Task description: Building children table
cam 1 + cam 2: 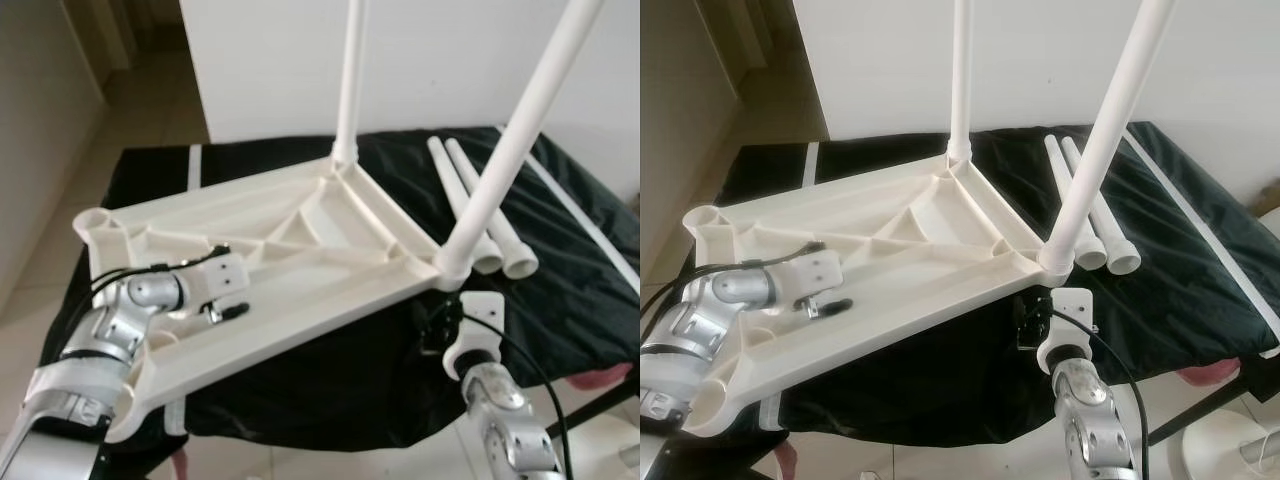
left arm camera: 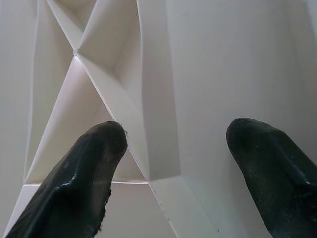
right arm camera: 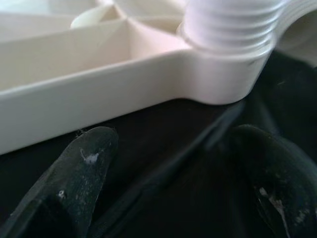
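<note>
1. The white plastic tabletop (image 1: 300, 260) lies upside down, ribbed underside up, on a surface draped in black cloth (image 1: 560, 290); its near edge lies over the cloth.
2. Two white legs stand screwed into its far corners — one at the back corner (image 1: 350, 80), one at the right-hand corner (image 1: 520, 130), leaning in the picture.
3. Two more loose legs (image 1: 480, 215) lie side by side on the cloth just beyond the right-hand corner, their open ends toward the robot.
4. The left gripper (image 1: 232, 308) rests over the ribbed underside near the tabletop's left end; the head views show its wrist but little of the fingers.
5. The left wrist view shows its two black fingers (image 2: 84, 183) spread apart, straddling a raised rib where diagonal ribs meet, grasping nothing.
6. The right gripper (image 1: 1032, 322) sits below the right-hand corner, against the cloth.
7. The right wrist view adds what the head views hide — the threaded end of the leg (image 3: 233, 25) in its corner socket, with the fingers (image 3: 74, 183) parted on the cloth under the tabletop's edge, holding nothing
</note>
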`<state>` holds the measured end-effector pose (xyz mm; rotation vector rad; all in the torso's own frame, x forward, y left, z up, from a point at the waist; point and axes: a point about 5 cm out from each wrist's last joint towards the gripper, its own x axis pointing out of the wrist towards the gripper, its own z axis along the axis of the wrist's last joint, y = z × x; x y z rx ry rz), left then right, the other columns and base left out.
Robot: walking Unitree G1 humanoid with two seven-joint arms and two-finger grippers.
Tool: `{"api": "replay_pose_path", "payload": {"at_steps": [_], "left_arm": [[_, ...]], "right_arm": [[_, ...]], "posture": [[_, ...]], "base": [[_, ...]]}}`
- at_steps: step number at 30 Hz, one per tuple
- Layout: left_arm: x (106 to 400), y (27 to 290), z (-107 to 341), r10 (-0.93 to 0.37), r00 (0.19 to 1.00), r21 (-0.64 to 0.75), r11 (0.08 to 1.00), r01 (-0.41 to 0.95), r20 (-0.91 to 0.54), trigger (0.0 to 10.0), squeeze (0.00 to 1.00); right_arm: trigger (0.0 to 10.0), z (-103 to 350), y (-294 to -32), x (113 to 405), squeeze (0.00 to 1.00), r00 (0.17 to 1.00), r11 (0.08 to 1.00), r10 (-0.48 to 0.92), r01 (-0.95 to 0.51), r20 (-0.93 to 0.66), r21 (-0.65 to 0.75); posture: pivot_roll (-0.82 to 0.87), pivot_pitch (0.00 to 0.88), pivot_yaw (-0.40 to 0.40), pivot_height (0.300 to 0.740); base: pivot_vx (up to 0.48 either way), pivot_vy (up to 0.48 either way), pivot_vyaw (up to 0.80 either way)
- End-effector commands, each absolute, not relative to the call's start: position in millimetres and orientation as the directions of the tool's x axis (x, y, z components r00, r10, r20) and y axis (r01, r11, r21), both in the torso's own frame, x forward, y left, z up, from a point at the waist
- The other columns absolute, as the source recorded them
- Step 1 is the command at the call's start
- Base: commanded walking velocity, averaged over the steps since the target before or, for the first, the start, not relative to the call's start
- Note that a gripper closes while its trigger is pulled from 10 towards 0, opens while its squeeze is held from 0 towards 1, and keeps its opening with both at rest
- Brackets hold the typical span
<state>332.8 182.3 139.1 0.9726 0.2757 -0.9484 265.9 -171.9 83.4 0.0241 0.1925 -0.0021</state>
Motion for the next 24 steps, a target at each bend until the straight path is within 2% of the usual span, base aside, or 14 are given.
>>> {"api": "replay_pose_path", "payload": {"at_steps": [1,2,3,5,7,8,11,16,20,24], "left_arm": [[330,174,135,-0.581,0.568,0.578,0.195,0.793,-0.583,10.0,0.0],[330,174,135,-0.581,0.568,0.578,0.195,0.793,-0.583,10.0,0.0],[321,156,130,-0.631,0.523,0.559,0.166,0.812,-0.573,10.0,0.0],[321,156,130,-0.631,0.523,0.559,0.166,0.812,-0.573,10.0,0.0],[311,140,126,-0.674,0.483,0.543,0.143,0.827,-0.558,10.0,0.0],[311,140,126,-0.674,0.483,0.543,0.143,0.827,-0.558,10.0,0.0],[295,111,124,-0.738,0.423,0.531,0.104,0.841,-0.526,10.0,0.0],[284,92,124,-0.784,0.377,0.515,0.085,0.853,-0.494,10.0,0.0],[273,61,126,-0.83,0.334,0.507,0.073,0.859,-0.446,10.0,0.0],[271,44,129,-0.848,0.34,0.519,0.092,0.85,-0.406,10.0,0.0]], "right_arm": [[10.0,79,-175,265,0.0,0.975,0.999,-0.008,0.015,-0.222,0.033],[10.0,79,-175,265,0.0,0.975,0.999,-0.008,0.015,-0.222,0.033],[10.0,79,-164,277,0.0,0.971,0.998,0.03,-0.015,-0.236,0.063],[10.0,79,-164,277,0.0,0.971,0.998,0.03,-0.015,-0.236,0.063],[10.0,82,-156,290,0.0,0.97,0.996,0.057,-0.039,-0.237,0.08],[10.0,82,-156,290,0.0,0.97,0.996,0.057,-0.039,-0.237,0.08],[10.0,91,-153,308,0.0,0.972,0.994,0.08,-0.06,-0.222,0.093],[10.0,95,-153,317,0.0,0.972,0.994,0.091,-0.074,-0.217,0.085],[10.0,101,-159,331,0.0,0.974,0.997,0.067,-0.058,-0.215,0.047],[10.0,103,-168,337,0.0,0.979,1.0,0.013,-0.008,-0.203,0.025]], "posture": [[-0.03,0.0,0.008,0.74],[-0.03,0.0,0.008,0.74],[-0.02,0.0,0.013,0.74],[-0.02,0.0,0.013,0.74],[-0.01,0.0,0.011,0.74],[-0.01,0.0,0.011,0.74],[0.01,0.0,0.009,0.74],[0.01,0.0,0.008,0.74],[0.03,0.0,0.005,0.74],[0.03,0.0,0.004,0.74]], "base": [[0.0,0.0,0.0],[0.0,0.0,0.0],[0.0,0.0,0.0],[0.0,0.0,0.0],[0.0,0.0,0.0],[0.0,0.0,0.0],[0.0,0.0,0.0],[0.0,0.0,0.0],[0.0,0.0,0.0],[0.0,0.0,0.0]]}}
